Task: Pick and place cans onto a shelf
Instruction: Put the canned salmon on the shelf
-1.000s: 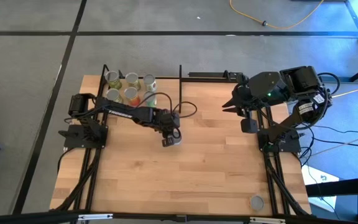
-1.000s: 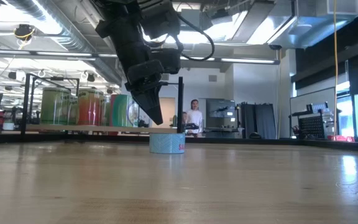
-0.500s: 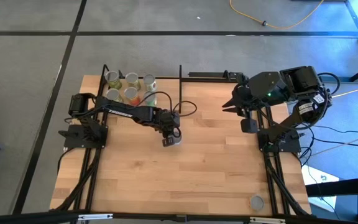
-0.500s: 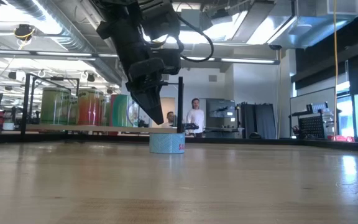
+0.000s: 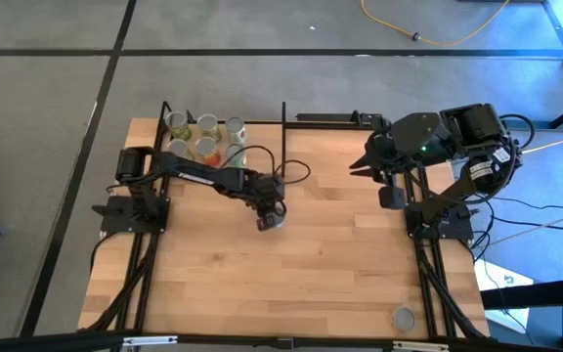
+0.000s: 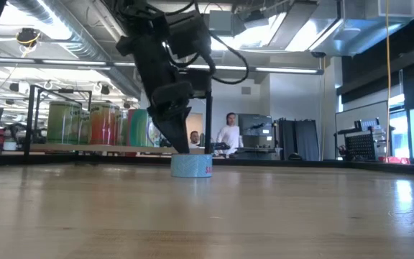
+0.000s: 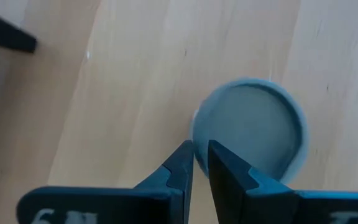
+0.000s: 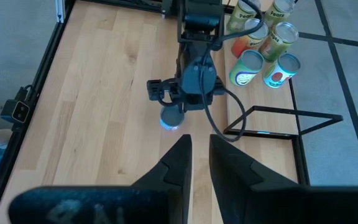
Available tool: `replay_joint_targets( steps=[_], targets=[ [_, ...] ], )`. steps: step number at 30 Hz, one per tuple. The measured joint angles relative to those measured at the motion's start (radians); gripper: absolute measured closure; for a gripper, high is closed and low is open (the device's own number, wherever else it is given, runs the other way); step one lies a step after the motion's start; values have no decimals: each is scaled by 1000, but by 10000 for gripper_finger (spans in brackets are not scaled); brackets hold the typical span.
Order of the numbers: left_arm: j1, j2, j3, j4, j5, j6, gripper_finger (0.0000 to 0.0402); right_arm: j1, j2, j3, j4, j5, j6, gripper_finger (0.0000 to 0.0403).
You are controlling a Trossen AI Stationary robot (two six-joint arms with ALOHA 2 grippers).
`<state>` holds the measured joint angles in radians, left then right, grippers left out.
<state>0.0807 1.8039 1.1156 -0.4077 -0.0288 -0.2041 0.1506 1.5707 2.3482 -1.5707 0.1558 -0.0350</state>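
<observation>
A short blue can stands upright on the tabletop near its middle; it also shows in the low view and the left wrist view. My left gripper is slightly open and points down at the can's top, at its rim. Several taller cans stand upright on the shelf at the far left. My right gripper is slightly open and empty, raised over the far right. My left gripper comes from above, pointing down, with its slightly open fingertips at the edge of the can's silvery top, on the shelf side. In the low view the tips reach the rim. I cannot tell whether they press on it. The can stands flat on the table.
The shelf's black upright posts and rods stand just beyond the blue can. Another can stands at the table's near right corner. Bare wood lies between the two arms. People stand in the room far behind.
My left gripper has gone down onto the blue can's top, staying slightly open and pointing down. The can stands where it was.
</observation>
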Motion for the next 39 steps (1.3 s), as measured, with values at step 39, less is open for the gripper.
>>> replay_joint_targets(
  steps=[39],
  targets=[
    [70,-381,-2,-186,-23,-210,400,0,0,0,0,0,1,344]
  ],
)
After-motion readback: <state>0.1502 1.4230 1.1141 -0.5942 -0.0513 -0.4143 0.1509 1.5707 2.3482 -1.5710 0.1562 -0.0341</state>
